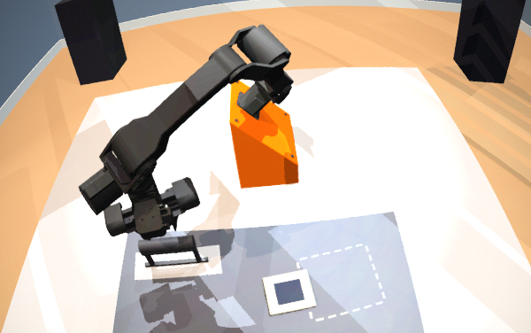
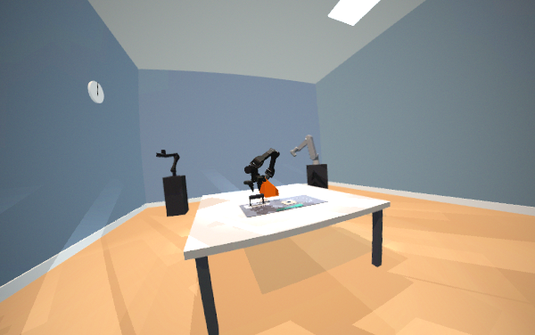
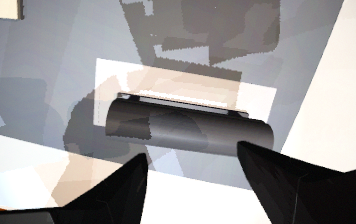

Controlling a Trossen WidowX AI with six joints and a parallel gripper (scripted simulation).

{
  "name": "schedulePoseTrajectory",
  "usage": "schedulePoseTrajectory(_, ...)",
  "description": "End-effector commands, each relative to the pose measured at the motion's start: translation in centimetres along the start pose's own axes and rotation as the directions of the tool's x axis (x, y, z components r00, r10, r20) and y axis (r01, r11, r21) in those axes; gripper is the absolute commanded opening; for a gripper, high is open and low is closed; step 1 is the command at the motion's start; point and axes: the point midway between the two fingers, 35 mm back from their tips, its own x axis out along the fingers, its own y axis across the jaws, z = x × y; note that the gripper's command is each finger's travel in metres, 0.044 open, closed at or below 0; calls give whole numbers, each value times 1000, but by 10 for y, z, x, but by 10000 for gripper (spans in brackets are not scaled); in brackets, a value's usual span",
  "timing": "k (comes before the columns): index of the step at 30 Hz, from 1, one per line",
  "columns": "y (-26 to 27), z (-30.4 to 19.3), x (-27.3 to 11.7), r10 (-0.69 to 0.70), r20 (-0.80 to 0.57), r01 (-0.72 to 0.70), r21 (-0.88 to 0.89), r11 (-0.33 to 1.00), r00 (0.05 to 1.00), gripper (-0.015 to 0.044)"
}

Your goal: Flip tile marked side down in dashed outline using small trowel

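The trowel [image 1: 167, 244] [image 2: 257, 196] [image 3: 190, 127] stands at the left of the mat, its black bar handle level on two posts above a white rectangle [image 1: 143, 273] [image 3: 260, 95]. My gripper [image 3: 192, 154] is open and empty, above the handle and apart from it. In the wrist view the handle lies crosswise beyond the fingertips. The tile [image 1: 289, 292] [image 2: 288, 202] lies flat, dark square up. Its right edge overlaps the left side of the dashed outline [image 1: 365, 244]. A corner of the tile shows at the upper left of the wrist view [image 3: 9, 9].
The grey-blue mat [image 1: 400, 283] lies on the white table [image 1: 354, 146] [image 2: 285, 233]. An orange wedge block [image 1: 265, 161] [image 2: 268, 189] stands behind the mat, under the arm's raised links. A green strip [image 2: 290, 208] lies along the mat's edge. Dark pedestals stand beyond the table.
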Motion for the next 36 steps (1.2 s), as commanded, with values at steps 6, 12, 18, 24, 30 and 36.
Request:
schedulePoseTrajectory(6, 0, -1, 1, 0, -5, -2, -293, 956, 1000, 270)
schedulePoseTrajectory(12, 0, 0, 1, 0, -5, -3, -484, 875, 1000, 270)
schedulePoseTrajectory(18, 0, 0, 1, 0, -5, -3, -655, 756, 1000, 270)
schedulePoseTrajectory(24, 0, 0, 1, 0, -5, -4, -797, 604, 1000, 270)
schedulePoseTrajectory(30, -1, 0, 1, 0, -5, -4, -905, 426, 1000, 270)
schedulePoseTrajectory(36, -1, 0, 1, 0, -5, -5, -960, 280, 1000, 270)
